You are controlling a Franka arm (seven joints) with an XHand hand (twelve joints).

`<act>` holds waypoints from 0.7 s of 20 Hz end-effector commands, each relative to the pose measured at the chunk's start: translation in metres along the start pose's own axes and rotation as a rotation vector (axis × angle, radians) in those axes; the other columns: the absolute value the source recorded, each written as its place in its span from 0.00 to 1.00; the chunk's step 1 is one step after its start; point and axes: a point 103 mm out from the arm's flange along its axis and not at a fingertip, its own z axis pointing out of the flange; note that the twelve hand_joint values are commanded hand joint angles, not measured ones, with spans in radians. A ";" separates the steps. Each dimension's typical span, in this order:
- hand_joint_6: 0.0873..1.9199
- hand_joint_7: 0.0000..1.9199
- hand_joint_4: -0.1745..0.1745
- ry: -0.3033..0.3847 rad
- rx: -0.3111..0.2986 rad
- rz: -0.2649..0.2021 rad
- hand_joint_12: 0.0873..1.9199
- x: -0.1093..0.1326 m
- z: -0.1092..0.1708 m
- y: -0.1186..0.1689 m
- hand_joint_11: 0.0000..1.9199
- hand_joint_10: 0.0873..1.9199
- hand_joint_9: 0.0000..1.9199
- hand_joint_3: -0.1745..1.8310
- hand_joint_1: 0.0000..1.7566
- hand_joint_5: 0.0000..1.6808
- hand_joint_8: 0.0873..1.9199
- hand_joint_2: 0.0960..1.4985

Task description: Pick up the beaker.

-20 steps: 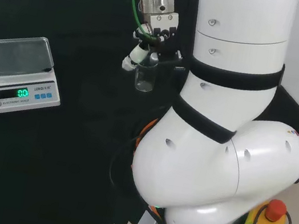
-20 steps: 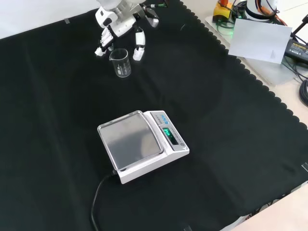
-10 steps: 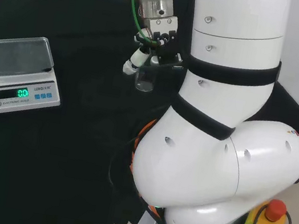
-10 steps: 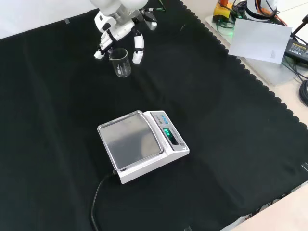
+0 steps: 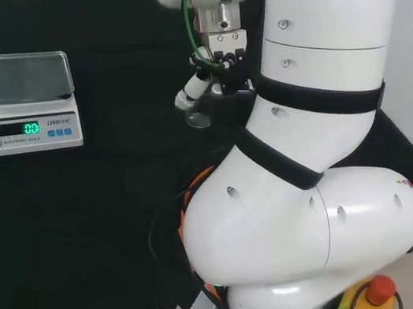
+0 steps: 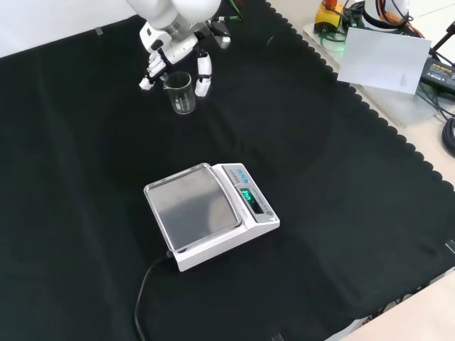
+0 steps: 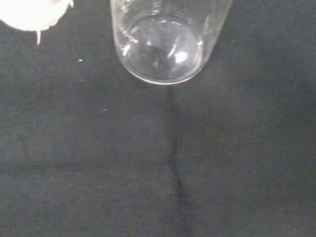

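Note:
A clear, empty glass beaker (image 6: pixel 183 96) stands upright on the black cloth, seen in the head view (image 5: pixel 198 111) just left of the arm's white links. The black and white hand (image 6: pixel 173 44) hangs right behind and above it. Its straight fingers (image 6: pixel 203 73) reach down on either side of the beaker's rim without closing on the glass. In the wrist view the beaker's round base (image 7: pixel 163 47) rests on the cloth close to the palm, and a blurred white fingertip (image 7: pixel 32 12) shows beside it. The hand (image 5: pixel 219 49) is open and holds nothing.
A white digital scale (image 6: pixel 210 213) with a steel pan stands in the middle of the cloth in the front view, at the left in the head view (image 5: pixel 28 101), its cable trailing to the cloth's edge. The arm's big white links (image 5: pixel 306 180) stand at the head view's right.
The hand has moved down and closer to the beaker, so its fingers now flank the rim. The beaker and the scale have not moved.

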 end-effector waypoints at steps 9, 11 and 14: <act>0.00 0.17 0.41 -0.023 -0.041 0.071 0.68 -0.005 0.015 0.000 0.30 0.41 0.39 0.31 0.46 0.19 0.37 0.33; 0.00 0.20 0.43 -0.026 -0.070 0.082 0.68 -0.001 0.013 0.000 0.32 0.40 0.41 0.33 0.47 0.21 0.37 0.33; 0.00 0.25 0.44 -0.016 -0.128 0.106 0.67 0.003 0.010 0.000 0.35 0.39 0.44 0.35 0.48 0.25 0.37 0.32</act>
